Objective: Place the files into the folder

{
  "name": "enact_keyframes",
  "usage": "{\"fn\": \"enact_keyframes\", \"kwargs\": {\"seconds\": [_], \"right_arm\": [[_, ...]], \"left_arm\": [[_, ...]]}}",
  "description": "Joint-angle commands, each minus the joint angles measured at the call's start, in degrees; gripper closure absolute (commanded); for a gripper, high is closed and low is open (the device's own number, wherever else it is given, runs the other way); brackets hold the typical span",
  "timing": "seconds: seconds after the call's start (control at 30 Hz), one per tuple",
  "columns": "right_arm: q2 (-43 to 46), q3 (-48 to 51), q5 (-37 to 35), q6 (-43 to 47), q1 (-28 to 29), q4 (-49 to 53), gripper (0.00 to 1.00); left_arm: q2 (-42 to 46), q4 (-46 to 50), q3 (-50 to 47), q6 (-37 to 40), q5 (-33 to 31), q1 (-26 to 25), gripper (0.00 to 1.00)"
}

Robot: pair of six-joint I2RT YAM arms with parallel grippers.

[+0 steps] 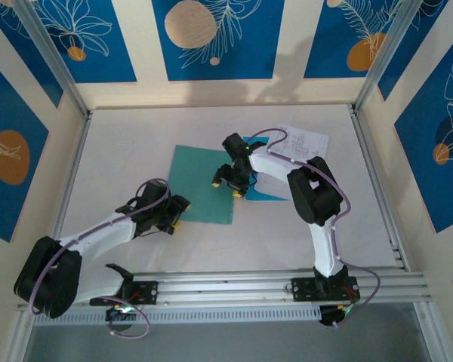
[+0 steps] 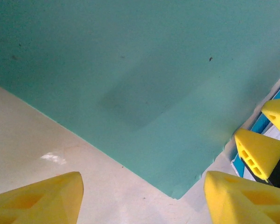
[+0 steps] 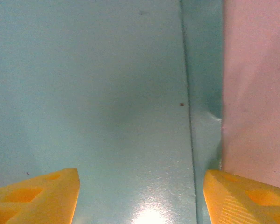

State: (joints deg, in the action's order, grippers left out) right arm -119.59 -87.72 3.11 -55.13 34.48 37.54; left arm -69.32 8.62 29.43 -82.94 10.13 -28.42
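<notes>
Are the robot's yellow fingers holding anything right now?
No, nothing is held. The left gripper and the right gripper are both open, with empty gaps between their fingers, close to the teal folder.

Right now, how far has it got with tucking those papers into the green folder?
Nothing looks done yet: the white printed sheets and the blue sheet lie outside the folder, which lies flat and apparently shut. In hand: both open grippers are at the folder and hold nothing, the left gripper by a near corner and the right gripper over its right edge. Left to do: open the folder and move the sheets in.
</notes>
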Motion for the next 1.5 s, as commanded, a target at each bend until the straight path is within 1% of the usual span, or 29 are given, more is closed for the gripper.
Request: {"fn": "enact_keyframes", "kwargs": {"seconds": [0.0,0.27,0.63,0.87,1.03,1.2,1.47], "right_arm": [[-0.52,-2.37,-1.05,0.85,0.76,2.2,0.29],[-1.07,-2.4,-2.11,1.02,0.86,3.16,0.29],[-3.43,-1.89,-1.18,0.99,0.78,2.71,0.29],[-4.16,-1.78,-1.92,0.92,0.85,4.19,0.29],[-4.25,-1.4,-2.59,0.85,0.85,5.3,0.29],[-4.38,-1.54,-2.43,0.93,0.87,5.44,0.29],[-4.25,-1.57,-2.26,1.08,0.79,5.76,0.29]], "left_arm": [[-0.45,-1.34,-0.84,-1.66,0.59,-0.81,0.31],[-0.2,-1.6,-1.25,-1.84,0.42,-0.92,0.31],[0.42,-2.09,-1.85,-2.22,0.52,-1.02,0.31],[0.59,-3.46,-2.82,-3.31,0.25,-1.0,0.31],[-0.74,-8.22,-4.23,-5.6,-0.29,-1.09,0.31],[-2.86,-14.48,-5.87,-8.49,-1.84,-1.37,0.34],[-5.15,-16.49,-6.53,-10.77,-3.64,-1.98,0.38]]}}
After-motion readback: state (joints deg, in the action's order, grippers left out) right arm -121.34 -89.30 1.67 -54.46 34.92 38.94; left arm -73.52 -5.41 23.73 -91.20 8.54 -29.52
